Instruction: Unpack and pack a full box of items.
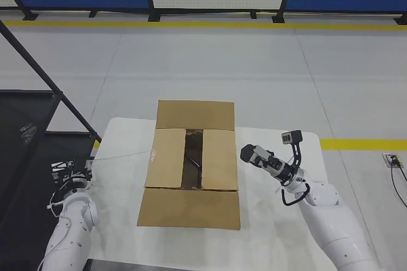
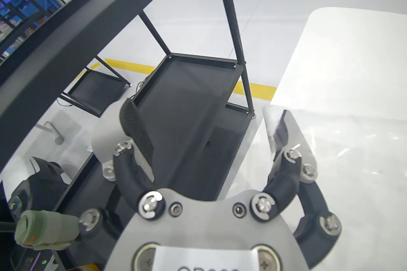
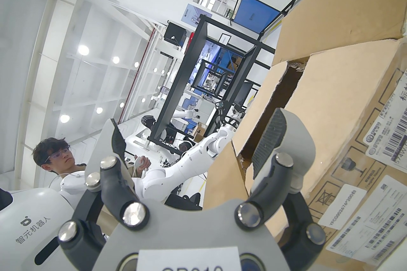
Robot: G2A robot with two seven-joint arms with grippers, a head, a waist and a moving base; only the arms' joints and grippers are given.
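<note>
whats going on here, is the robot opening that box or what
A two-armed robot is working on a cardboard box on a white table. Two of the box's flaps are folded out flat; the other two lie nearly shut, with a dark gap between them, too dark to tell the contents. The right gripper is open and empty, close beside the box. The left gripper, also open and empty, is at the table's edge by a black rack, away from the box.
</note>
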